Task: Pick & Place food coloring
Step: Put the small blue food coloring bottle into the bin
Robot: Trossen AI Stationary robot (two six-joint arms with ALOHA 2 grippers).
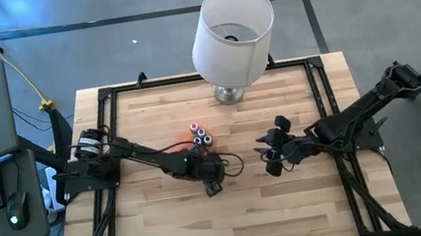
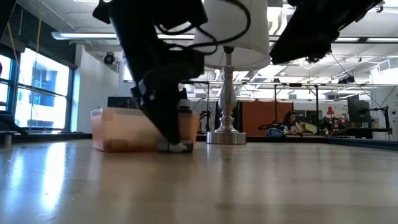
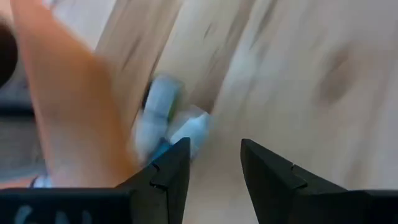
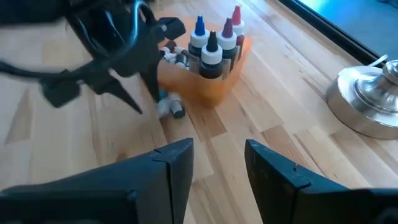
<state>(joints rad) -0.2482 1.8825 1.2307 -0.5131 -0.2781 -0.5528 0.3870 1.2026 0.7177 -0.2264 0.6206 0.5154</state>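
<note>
From above, the left arm (image 1: pixel 158 158) covers most of the orange tray (image 1: pixel 193 129); only one edge and a few bottle caps (image 1: pixel 202 137) show. In the left wrist view, a pale bottle (image 3: pixel 163 115) beside the tray is blurred, its cap colour unreadable. The lamp base (image 4: pixel 368 99) is cut off by the picture's edge.

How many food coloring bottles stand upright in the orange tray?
4 show clearly: a blue-capped bottle, a black-capped bottle, a dark-red-capped bottle and a red-capped bottle, clustered in the orange tray. The left arm may hide more.
</note>
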